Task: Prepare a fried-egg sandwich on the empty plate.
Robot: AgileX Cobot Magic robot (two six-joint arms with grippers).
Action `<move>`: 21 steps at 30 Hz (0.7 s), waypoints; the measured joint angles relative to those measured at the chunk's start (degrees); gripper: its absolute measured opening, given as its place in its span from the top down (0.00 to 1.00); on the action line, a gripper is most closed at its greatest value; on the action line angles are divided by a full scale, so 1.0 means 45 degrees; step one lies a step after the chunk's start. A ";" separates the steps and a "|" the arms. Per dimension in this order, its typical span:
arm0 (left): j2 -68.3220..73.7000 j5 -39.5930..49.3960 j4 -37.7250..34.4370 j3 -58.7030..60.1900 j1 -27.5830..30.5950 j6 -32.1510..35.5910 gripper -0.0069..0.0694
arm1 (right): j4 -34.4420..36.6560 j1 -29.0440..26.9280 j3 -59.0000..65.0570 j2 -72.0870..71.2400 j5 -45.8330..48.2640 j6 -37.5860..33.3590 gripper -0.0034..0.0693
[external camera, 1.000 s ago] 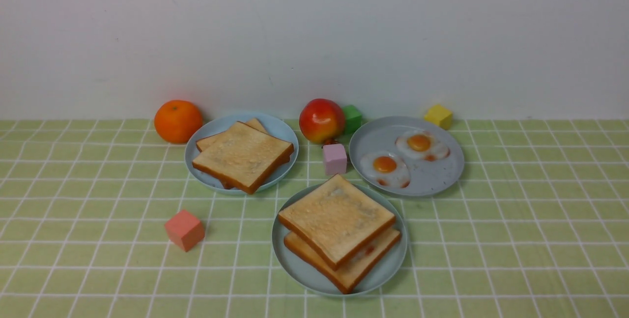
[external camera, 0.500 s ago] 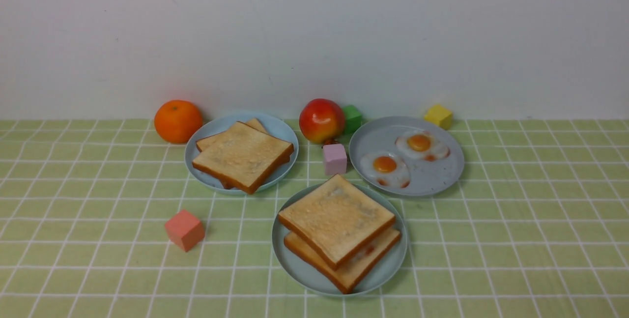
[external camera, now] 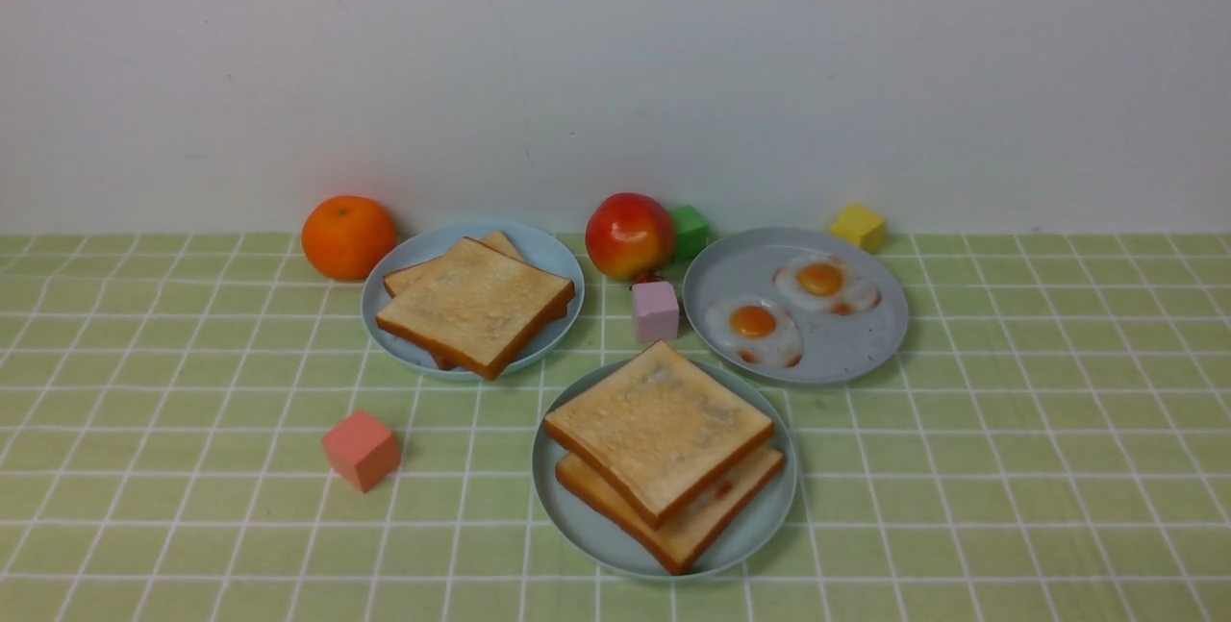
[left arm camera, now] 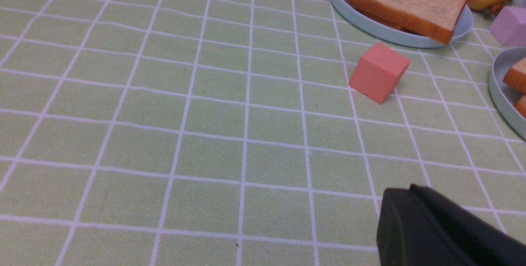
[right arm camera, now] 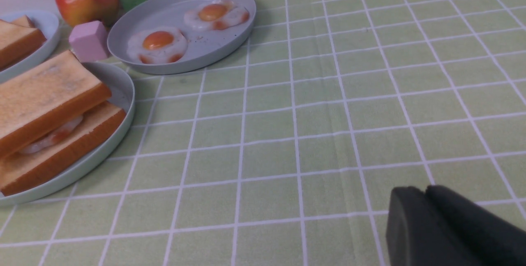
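Sandwich (external camera: 664,454) on the mint plate (external camera: 587,531), near bench (external camera: 1010,468) centre.
Egg peeks out between its two toast slices. Left pincer (left arm camera: 415,220) closed, empty, over bare cloth; right pincer (right arm camera: 427,220) looks closed, holding nothing.

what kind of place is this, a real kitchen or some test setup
Likely a staged tabletop test setup, not a kitchen: a green checked tablecloth against a bare white wall, toy fried eggs and small coloured foam cubes.
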 joint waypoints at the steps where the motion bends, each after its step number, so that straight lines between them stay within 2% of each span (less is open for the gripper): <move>1: 0.0000 0.0000 0.0000 0.0000 0.0000 0.0000 0.89 | 0.0000 0.0000 0.0000 0.0000 0.0000 0.0000 0.86; 21: 0.0000 0.0000 0.0000 0.0000 0.0000 -0.0010 0.89 | 0.0000 0.0000 0.0000 0.0000 0.0000 0.0000 0.83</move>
